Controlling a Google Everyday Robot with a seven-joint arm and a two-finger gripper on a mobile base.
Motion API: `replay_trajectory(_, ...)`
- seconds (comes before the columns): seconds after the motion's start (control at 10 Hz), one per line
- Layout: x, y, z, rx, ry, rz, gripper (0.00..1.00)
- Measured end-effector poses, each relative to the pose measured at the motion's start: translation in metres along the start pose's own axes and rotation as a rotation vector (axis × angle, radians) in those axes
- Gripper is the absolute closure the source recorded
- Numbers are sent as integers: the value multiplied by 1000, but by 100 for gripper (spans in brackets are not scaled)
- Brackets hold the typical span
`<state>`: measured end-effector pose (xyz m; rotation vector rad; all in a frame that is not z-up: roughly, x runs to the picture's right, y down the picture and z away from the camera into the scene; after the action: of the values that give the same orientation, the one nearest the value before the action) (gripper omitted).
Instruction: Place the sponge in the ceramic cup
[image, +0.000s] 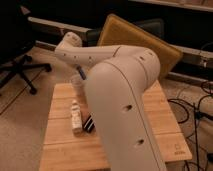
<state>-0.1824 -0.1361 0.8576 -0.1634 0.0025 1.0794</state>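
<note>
My white arm fills the middle of the camera view and reaches to the back left over the wooden table (60, 145). Its wrist bends down there, and the gripper (80, 70) pokes out from under the forearm, mostly hidden by it. A small blue piece, the sponge (81, 73), hangs at the gripper just above the ceramic cup (75, 82). The pale cup stands at the table's back left, and only its left part shows beside my arm.
A whitish bottle (75, 116) lies on the left of the table, with a black block with a white stripe (89, 123) beside it. A yellow board (135, 37) leans behind the table. An office chair (15, 55) stands at the far left, and cables lie at the right.
</note>
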Motion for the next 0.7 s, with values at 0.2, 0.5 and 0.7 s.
replay_trajectory(0.2,-15,25,2,-42,-52,-99,100)
replay_trajectory(0.5,-16,28,2,-47,-59,-109,100)
replay_trajectory(0.7,-14,26,3,-45,-55,-110,100)
